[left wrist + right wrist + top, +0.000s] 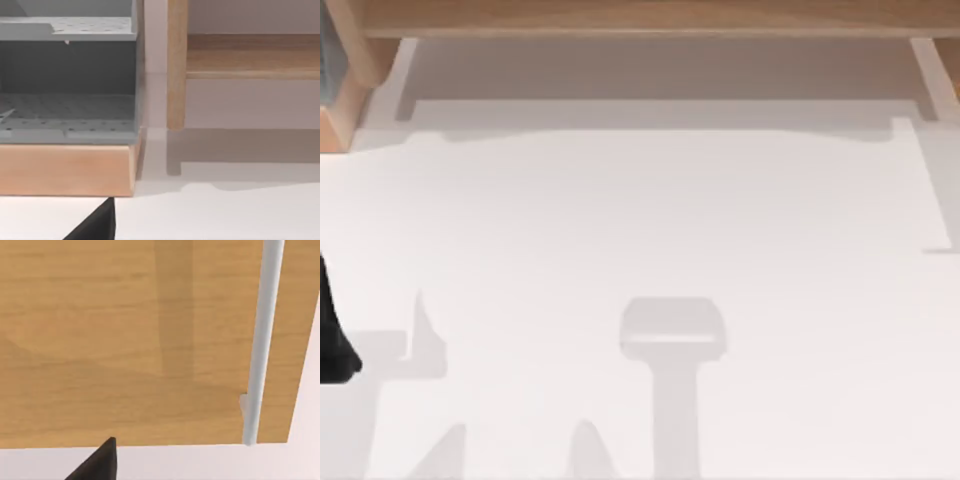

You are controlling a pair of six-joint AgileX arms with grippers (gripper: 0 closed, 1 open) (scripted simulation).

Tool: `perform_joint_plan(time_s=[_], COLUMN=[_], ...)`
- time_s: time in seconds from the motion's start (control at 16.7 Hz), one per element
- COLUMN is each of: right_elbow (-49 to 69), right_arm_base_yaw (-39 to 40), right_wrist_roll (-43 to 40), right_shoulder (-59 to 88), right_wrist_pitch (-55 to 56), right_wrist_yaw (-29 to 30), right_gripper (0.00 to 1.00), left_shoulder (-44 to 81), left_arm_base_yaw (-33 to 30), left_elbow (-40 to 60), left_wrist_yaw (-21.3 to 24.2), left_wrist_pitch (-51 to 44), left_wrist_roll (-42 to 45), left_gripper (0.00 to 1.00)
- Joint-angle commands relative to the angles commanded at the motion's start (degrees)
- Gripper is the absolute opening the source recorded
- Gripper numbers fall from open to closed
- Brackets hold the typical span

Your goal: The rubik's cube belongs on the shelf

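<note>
Top view: shelf (pixel 640 18) spans the table's (pixel 640 230) far edge; left arm (pixel 332 340) far left, finger state indiscernible.

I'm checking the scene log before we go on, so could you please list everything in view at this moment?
shelf: one, light-brown wood, along the table's far edge
grey perforated rack: one, grey on a light wooden base, at the table's far left, beside the shelf's upright
wooden board: one, light brown, close under the right wrist camera
pale rail: one, whitish grey, running across that wooden board
table: one, white
left arm: one, black, at the table's left edge
left gripper: black, facing the rack's base
right gripper: black, at the wooden board's edge
</note>
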Motion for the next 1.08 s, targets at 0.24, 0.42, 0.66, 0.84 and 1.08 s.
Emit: perform_joint_plan(time_s=[0.24,0.42,0.66,0.84,1.08], right_elbow=[15.3,29.3,49.7,64.8,82.9], right_arm_base_yaw=[-4.0,-4.5,-0.7,4.6,12.5], right_wrist_roll=[3.0,6.6,13.1,18.8,26.8], right_shoulder=[1.6,3.4,6.3,8.6,12.2], right_wrist_pitch=[-18.8,-36.8,-63.8,-85.0,-112.2], right_wrist_yaw=[7.3,12.6,18.4,21.6,24.4], right_gripper=[1.00,1.00,1.00,1.00,1.00], left_shoulder=[0.0,0.0,0.0,0.0,0.0], left_arm_base_yaw=[0.0,0.0,0.0,0.0,0.0], left_elbow=[0.0,0.0,0.0,0.0,0.0], left_wrist_yaw=[0.0,0.0,0.0,0.0,0.0], left_wrist_pitch=[0.0,0.0,0.0,0.0,0.0], left_wrist_roll=[0.0,0.0,0.0,0.0,0.0], left_gripper=[1.00,1.00,1.00,1.00,1.00])
